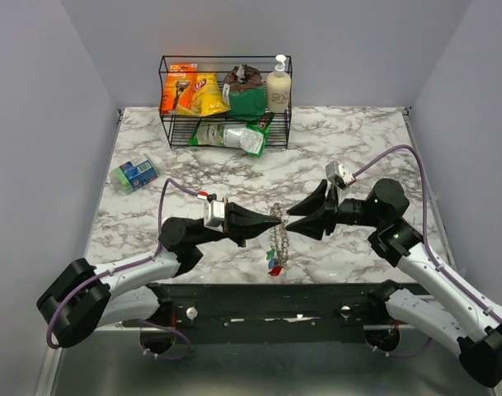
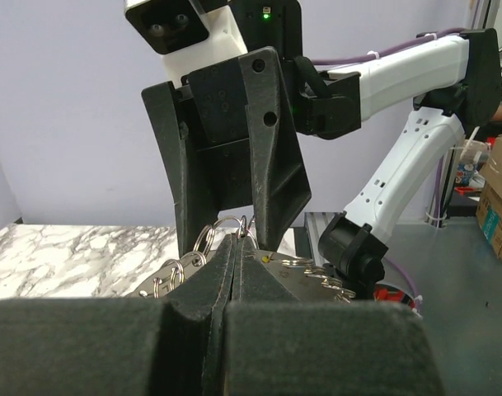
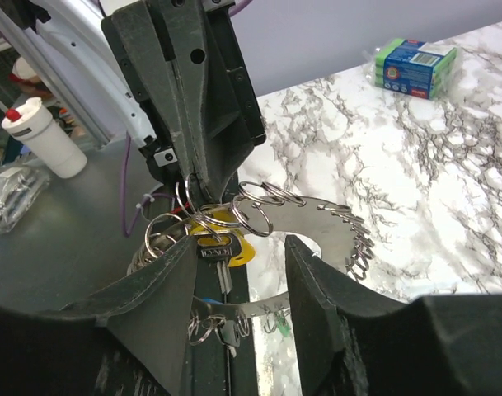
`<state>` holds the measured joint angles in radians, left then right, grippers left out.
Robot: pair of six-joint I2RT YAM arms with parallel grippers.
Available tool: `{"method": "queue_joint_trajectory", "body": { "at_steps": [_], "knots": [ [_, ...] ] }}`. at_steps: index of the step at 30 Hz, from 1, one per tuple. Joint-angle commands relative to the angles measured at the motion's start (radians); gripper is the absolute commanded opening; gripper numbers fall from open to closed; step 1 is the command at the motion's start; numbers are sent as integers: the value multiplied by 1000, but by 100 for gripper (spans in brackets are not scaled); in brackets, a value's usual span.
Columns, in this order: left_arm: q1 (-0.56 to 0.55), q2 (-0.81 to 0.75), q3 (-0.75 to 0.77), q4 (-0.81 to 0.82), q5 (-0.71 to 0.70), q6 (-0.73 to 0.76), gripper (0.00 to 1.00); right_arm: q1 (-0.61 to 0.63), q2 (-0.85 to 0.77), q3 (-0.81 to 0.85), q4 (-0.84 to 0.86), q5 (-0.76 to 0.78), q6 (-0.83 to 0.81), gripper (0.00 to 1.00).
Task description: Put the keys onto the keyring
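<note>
The left gripper [image 1: 262,233] is pinched shut on the silvery metal keyring [image 1: 277,243], which dangles edge-on between both arms over the near edge of the white marble table [image 1: 358,148]. The right gripper [image 3: 239,246] is apart, straddling a yellow-headed key [image 3: 244,249] whose shank hangs down just under the left tips. We'd call the right arm nearer.

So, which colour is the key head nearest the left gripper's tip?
Yellow key head, clearest in right wrist view.

one keyring [image 1: 276,239], one wire rack [image 1: 178,132], one soap bottle [image 1: 279,89], one blue and green box [image 1: 134,173]
</note>
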<state>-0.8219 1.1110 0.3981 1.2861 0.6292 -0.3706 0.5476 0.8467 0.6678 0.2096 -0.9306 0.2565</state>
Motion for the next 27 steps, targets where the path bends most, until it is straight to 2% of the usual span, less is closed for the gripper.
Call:
{"method": "queue_joint_trajectory", "body": {
  "at_steps": [1,11,17,25,27],
  "knots": [
    [4,0,30,216,10,-1,0,-5,-23,-8,45,-31,-8,56],
    [4,32,39,266,21,-39,0,-5,-17,1,65,-86,13,56],
    [4,30,38,280,18,-44,0,-3,-8,-5,60,-106,10,43],
    [3,0,38,249,13,-30,0,-5,-17,-33,53,-93,-2,41],
    [4,-2,38,246,15,-30,0,-5,-18,-36,54,-96,-2,38]
  ]
}}
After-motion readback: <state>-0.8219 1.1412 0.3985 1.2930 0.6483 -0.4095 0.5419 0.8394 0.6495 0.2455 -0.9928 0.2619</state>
